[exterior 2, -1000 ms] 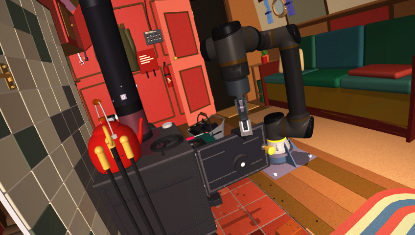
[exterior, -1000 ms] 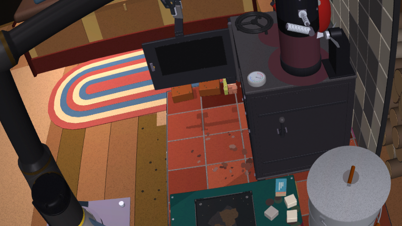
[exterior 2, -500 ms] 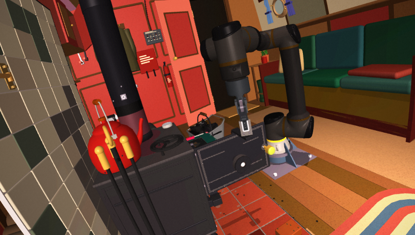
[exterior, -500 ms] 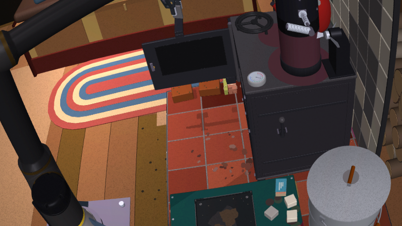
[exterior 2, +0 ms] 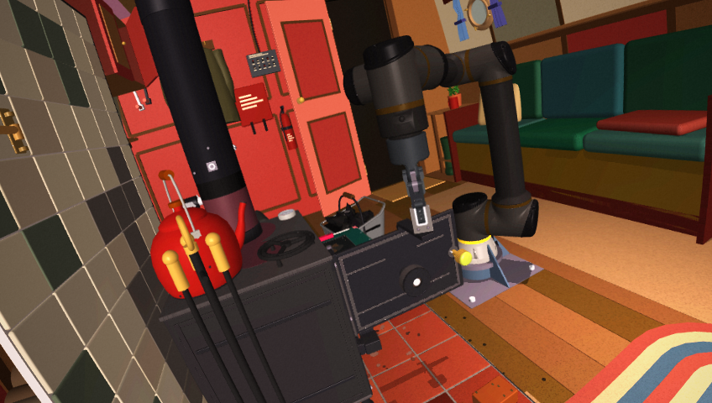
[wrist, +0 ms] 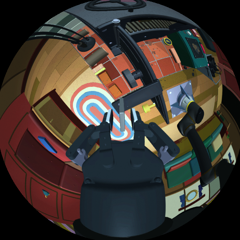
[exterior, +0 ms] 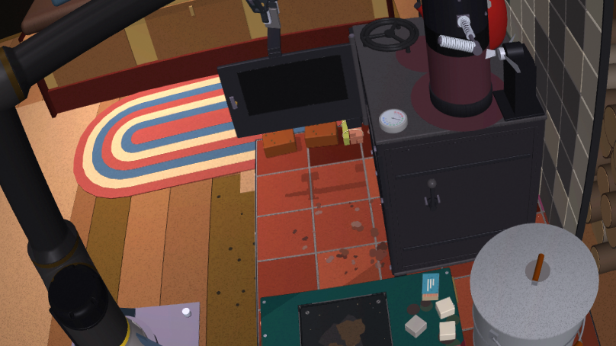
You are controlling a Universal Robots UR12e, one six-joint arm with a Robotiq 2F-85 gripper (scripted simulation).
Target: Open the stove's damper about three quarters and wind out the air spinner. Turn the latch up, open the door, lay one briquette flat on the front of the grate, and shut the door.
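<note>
The stove door (exterior: 295,90) (exterior 2: 399,272) stands swung wide out over the tiled hearth, its dark inner panel facing the side camera. My gripper (exterior 2: 418,219) (wrist: 121,116) (exterior: 273,41) hangs over the door's top edge, open and empty, its fingers to either side of the upright grey latch bar (wrist: 121,117). The yellow latch knob (exterior 2: 462,256) (wrist: 148,107) and round air spinner (exterior 2: 414,280) (wrist: 131,77) sit on the door's outer face. Two orange briquettes (exterior: 279,143) (exterior: 320,134) lie on the tiles below the door. The damper handle (exterior: 458,44) sticks out of the flue pipe.
A grey lidded bin (exterior: 533,279) stands at the stove's near corner, beside a green tray (exterior: 357,316) with a matchbox and firelighter cubes. A striped oval rug (exterior: 163,137) lies on the plank floor. A red kettle (exterior 2: 197,249) and fire irons crowd the stove's back.
</note>
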